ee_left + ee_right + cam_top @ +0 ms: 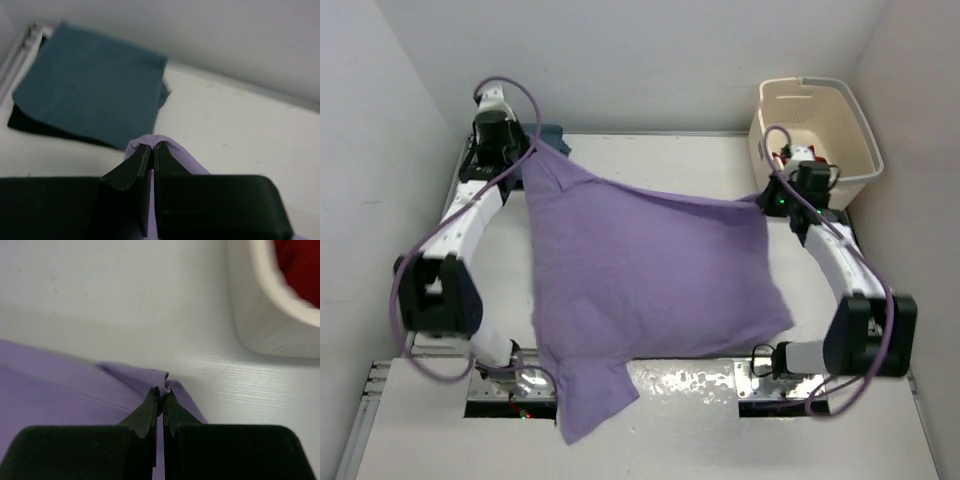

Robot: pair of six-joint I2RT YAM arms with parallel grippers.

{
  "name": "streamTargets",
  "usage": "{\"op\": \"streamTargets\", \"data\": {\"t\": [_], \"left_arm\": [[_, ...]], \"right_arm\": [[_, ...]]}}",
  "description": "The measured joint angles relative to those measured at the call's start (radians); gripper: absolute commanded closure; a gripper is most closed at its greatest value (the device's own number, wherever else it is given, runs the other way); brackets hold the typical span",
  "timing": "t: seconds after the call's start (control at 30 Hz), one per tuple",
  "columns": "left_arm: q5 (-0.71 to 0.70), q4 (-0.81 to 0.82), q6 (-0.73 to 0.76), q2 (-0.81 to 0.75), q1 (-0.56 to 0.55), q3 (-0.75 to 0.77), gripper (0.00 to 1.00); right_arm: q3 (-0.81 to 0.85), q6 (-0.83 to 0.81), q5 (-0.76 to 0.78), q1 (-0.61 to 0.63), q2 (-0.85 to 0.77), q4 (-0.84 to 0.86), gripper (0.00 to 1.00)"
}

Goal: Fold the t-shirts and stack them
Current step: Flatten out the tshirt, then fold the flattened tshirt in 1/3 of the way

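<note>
Lavender t-shirt [650, 270]: I hold it stretched crosswise, left gripper [154, 146] and right gripper [162, 390] each pinching a far corner, bulk draping nearward.

Markings check: nothing legible.
Examined purple t-shirt [650, 270], teal t-shirt [90, 85], cream basket [820, 110] and table [660, 160] in all views; found no readable text, label, brand, number or sign.

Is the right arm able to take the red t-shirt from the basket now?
Probably not yet: the laundry basket stands close beside the right gripper, but that gripper is shut on a corner of the purple t-shirt.
</note>
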Motion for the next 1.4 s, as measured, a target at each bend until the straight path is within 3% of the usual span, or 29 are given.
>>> {"op": "streamTargets", "data": {"t": [0.1,0.3,0.43,0.57,0.73,1.1,1.4], "left_arm": [[0.059,0.036,-0.007,0.165,0.053,-0.033,1.0],[0.188,0.086,-0.006,0.483,0.054,0.187,1.0],[0.24,0.096,-0.006,0.595,0.051,0.314,1.0],[0.247,0.105,-0.012,0.595,0.051,0.303,1.0],[0.247,0.114,-0.034,0.48,0.051,0.148,1.0],[0.219,0.105,-0.177,-0.113,0.051,-0.333,1.0],[0.179,-0.074,-0.301,-0.313,0.049,-0.634,1.0]], "right_arm": [[0.008,-0.029,0.005,0.035,0.189,0.057,1.0],[0.173,-0.092,0.039,0.04,0.486,0.066,1.0],[0.246,-0.116,0.059,0.04,0.546,0.075,1.0],[0.314,-0.125,0.072,0.04,0.578,0.067,1.0],[0.336,-0.126,0.085,0.04,0.584,0.056,1.0],[0.277,-0.124,0.117,0.04,0.489,-0.031,1.0],[0.269,-0.122,0.118,0.04,0.466,-0.11,1.0]]}}
